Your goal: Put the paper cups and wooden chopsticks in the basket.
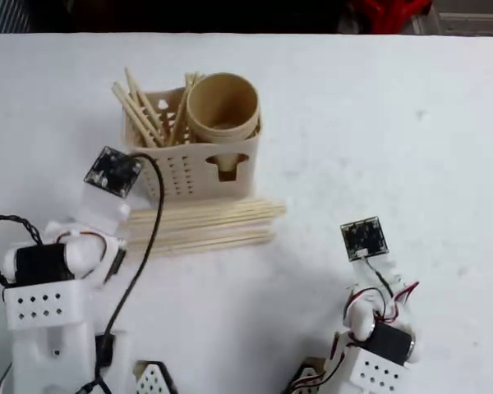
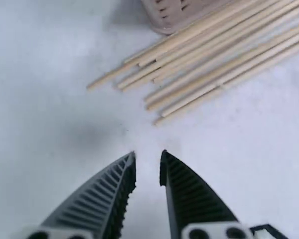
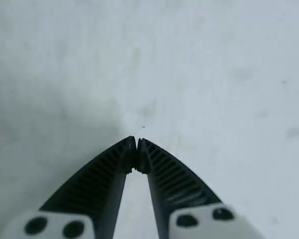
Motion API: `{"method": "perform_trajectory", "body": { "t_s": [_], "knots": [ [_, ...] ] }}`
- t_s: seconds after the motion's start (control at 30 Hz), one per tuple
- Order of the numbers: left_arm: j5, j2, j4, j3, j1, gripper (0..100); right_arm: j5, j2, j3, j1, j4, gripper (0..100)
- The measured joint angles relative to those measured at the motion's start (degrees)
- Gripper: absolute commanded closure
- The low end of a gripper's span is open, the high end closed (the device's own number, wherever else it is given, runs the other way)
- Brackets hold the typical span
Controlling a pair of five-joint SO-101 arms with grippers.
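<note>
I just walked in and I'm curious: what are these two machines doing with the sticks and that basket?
Two robot arms are packing a basket. The cups and some chopsticks are already inside, but a bundle of chopsticks lies on the table beside it. The left gripper, slightly open and empty, is near that bundle. The right gripper is shut over bare table, holding nothing.

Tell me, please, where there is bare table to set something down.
The widest bare stretch of table lies right of the basket, beyond the right arm. A smaller patch sits between the two arms, in front of the loose chopsticks. It is crowded around the basket, chopsticks and left arm.
</note>
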Motion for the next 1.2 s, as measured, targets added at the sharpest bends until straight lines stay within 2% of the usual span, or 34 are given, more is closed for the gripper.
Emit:
{"method": "perform_trajectory", "body": {
  "t_s": [0.17,0.33,0.53,0.7,1.2],
  "knots": [
    [-4.04,0.00,6.95,-0.26,6.77,90,0.00,-0.18,0.70,-0.18,-1.23,98.1],
    [-5.36,0.00,7.65,-0.26,16.35,90,0.00,-0.18,1.23,-0.09,-1.41,98.1],
    [-3.87,0.26,2.90,-0.26,23.38,90,-6.24,-0.18,1.23,-0.53,-1.41,98.1],
    [-2.55,7.47,-1.76,-0.26,28.48,90,-7.30,-0.18,1.23,-0.53,-1.58,98.1],
    [-2.37,24.79,-13.01,-7.47,30.68,90,-7.38,-0.18,1.41,-0.53,-1.58,98.1]
  ]
}}
